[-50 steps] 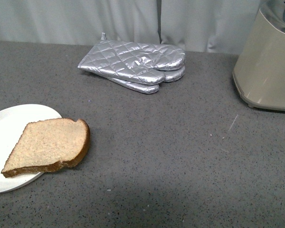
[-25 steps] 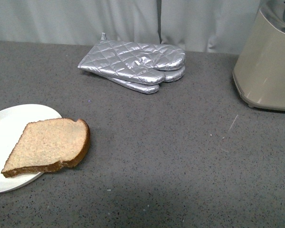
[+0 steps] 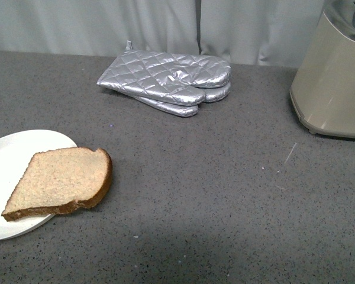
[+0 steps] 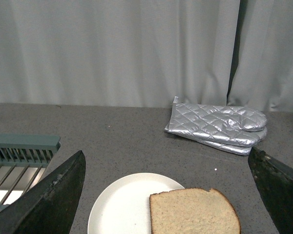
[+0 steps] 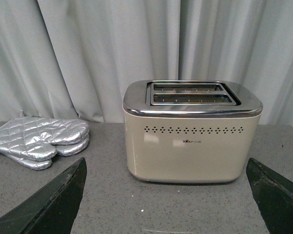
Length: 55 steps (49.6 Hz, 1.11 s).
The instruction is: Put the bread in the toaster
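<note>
Left end effector [image 4: 166,153] is standing wide open, its two dark fingers [image 4: 58,195] spread far apart and gripping nothing; it is hovering above the grey table [image 4: 112,131], clear of everything on it. The bread [image 4: 194,212] is lying flat just ahead of and below it, in line with the gap between the fingers; the slice is resting on a white plate [image 4: 119,204], its crusted end overhanging the rim on the side toward the right end effector [image 5: 166,161]. Beyond the bread, farther from the left end effector, two quilted silver oven mitts [image 4: 217,126] are lying stacked near a pale curtain [image 4: 112,48]; a grey-green slatted rack [image 4: 22,146] is sitting off to its outer side. Right end effector is likewise gaping wide and holding nothing; the cream toaster [image 5: 191,131] is standing upright straight ahead of it, framed between its fingers, its two dark slots facing up in the shiny metal top; the bread is lying well apart from the toaster.
</note>
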Available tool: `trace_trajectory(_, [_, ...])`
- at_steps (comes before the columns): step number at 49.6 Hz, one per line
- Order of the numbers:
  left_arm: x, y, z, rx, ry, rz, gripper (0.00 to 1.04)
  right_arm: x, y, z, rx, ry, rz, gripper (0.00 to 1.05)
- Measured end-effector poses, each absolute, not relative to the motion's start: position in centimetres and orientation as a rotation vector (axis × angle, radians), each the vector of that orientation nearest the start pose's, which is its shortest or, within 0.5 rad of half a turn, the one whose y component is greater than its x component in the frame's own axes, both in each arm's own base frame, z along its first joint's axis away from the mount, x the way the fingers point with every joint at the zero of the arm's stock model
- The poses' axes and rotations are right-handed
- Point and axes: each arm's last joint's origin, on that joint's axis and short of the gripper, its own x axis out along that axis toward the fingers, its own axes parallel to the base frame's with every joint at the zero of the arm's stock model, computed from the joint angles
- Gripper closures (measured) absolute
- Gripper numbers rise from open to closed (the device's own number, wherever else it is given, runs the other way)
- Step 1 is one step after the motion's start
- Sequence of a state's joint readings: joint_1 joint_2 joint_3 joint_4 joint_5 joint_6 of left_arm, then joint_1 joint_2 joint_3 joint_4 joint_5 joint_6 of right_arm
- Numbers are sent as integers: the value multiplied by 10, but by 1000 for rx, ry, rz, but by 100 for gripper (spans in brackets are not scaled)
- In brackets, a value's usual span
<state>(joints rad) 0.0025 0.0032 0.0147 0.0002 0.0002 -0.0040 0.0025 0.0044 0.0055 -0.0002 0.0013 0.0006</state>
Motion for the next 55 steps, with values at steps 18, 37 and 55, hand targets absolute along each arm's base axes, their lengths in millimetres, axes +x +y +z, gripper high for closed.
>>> trace_trajectory(18, [157,23,165,-710,368,174,7,98,0,165,1,-1,2,9])
trace_trajectory(37, [268,66,97,-742,530,466,7,98,0,165,1,-1,2,9])
trace_trajectory(55, [277,92,69,-578,707,341,7,98,0,165,1,-1,1,9])
